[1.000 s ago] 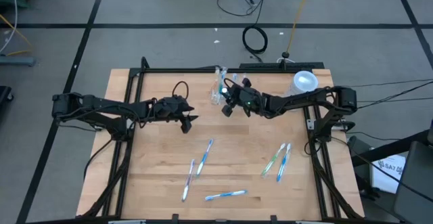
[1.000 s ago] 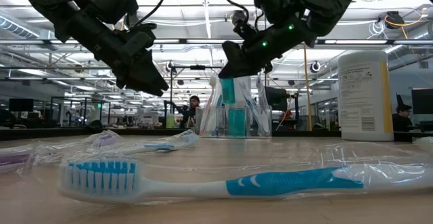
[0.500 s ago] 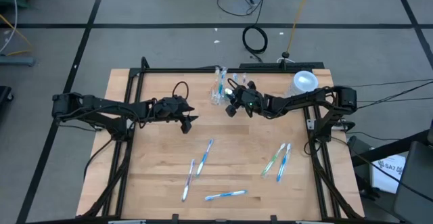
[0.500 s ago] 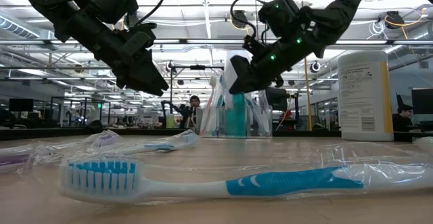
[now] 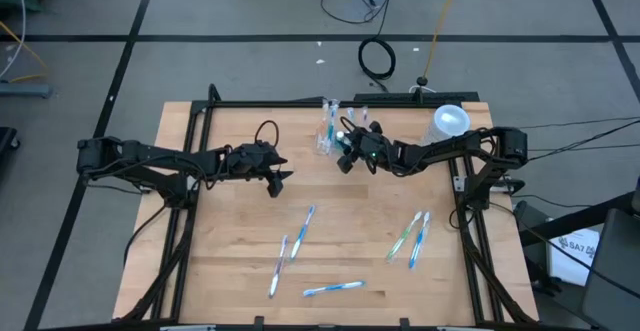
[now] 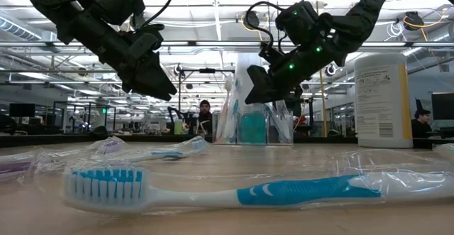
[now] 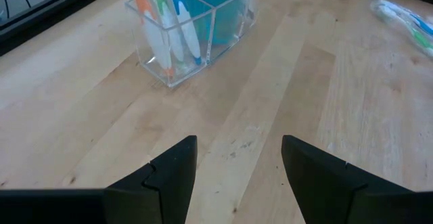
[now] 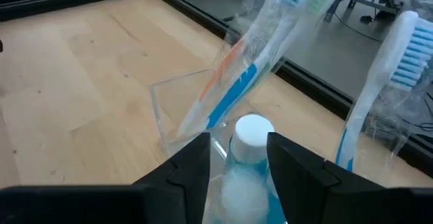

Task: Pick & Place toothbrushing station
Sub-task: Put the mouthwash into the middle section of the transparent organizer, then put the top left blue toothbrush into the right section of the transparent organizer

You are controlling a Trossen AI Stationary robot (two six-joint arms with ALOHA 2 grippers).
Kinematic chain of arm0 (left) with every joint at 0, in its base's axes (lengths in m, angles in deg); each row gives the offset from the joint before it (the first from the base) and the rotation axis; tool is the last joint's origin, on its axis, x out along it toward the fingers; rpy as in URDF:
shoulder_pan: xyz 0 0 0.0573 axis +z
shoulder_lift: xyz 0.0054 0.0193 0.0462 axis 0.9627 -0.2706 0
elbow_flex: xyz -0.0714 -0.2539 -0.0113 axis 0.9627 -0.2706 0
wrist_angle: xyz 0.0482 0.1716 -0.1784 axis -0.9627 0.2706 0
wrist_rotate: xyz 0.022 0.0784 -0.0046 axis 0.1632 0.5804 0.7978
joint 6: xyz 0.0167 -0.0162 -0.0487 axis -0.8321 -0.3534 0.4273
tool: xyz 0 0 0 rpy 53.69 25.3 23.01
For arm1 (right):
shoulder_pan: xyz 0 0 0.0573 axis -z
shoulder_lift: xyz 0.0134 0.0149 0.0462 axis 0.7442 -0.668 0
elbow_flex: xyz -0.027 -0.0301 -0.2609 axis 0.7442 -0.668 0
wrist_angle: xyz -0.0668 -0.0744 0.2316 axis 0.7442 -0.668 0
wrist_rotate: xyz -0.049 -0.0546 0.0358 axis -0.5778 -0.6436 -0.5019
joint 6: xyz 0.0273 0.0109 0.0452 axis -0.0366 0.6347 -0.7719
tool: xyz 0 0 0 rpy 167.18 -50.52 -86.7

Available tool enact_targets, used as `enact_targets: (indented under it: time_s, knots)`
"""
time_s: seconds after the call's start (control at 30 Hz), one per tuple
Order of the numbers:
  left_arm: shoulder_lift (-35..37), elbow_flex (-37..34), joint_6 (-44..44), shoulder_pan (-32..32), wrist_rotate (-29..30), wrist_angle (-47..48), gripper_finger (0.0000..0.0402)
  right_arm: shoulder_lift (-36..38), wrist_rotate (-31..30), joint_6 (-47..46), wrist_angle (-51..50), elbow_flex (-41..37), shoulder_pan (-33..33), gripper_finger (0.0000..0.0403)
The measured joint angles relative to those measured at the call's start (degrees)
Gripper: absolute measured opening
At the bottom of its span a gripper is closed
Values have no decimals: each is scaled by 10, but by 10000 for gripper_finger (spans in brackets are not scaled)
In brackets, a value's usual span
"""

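No brand or label can be read: the whitish cylinder (image 6: 381, 100) at the table's right rear has a printed panel, but the text is too small to make out.

The right gripper (image 5: 347, 157) sits at the rear centre of the table, right at the toothbrushing station (image 5: 327, 131). In the right wrist view its two dark fingers (image 8: 193, 170) stand apart, either side of a white-capped blue tube (image 8: 247, 158) in the station — whether they press on anything, can't tell. The left gripper (image 5: 277, 183) hangs over bare wood left of centre, well apart from the station; its fingers (image 7: 177, 170) are spread w/ nothing between them.

The station is a clear, nearly colourless plastic holder w/ upright square compartments, standing on the table near the back rail. In the left wrist view one compartment holds wrapped brushes (image 7: 166, 22) in orange, green and blue handles, the next the blue tube. A white brush head with blue bristles (image 8: 411, 42) stands in the holder in the right wrist view.

Table (image 5: 220, 271) is pale wood planks w/ a black frame. Loose toothbrushes lie toward the front — a pair (image 5: 290, 243) left of centre, one (image 5: 333, 288) near the front edge, a green-and-blue pair (image 5: 412, 236) to the right. In the low view the nearest blue-and-white one (image 6: 213, 189) is in crinkly clear wrap.
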Motion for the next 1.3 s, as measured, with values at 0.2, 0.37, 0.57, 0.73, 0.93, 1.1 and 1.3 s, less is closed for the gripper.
enact_targets:
  time_s: [0.2, 0.37, 0.57, 0.73, 0.93, 1.1, 1.3]
  knots:
    - [0, 0, 0, 0, 0, 0, 223, 0, 0, 1, 14, 0, 0, 147]
    - [0, 0, 0, 0, 0, 0, 223, 0, 2, 1, 104, 0, -2, 148]
    - [0, 0, 0, 0, 0, 0, 223, 0, 118, 32, 232, 0, -17, 148]
    - [0, 0, 2, 0, 0, 0, 223, 0, 201, 51, 297, 0, -36, 146]
    - [0, 0, 44, -8, -1, 0, 223, 0, 212, 70, 295, 0, -55, 142]
    - [0, 0, 89, -31, -59, 2, 223, 0, 211, 109, 238, 0, -61, 144]
    - [0, 0, 120, -97, -89, 2, 223, 0, 211, 106, 224, 0, -61, 142]
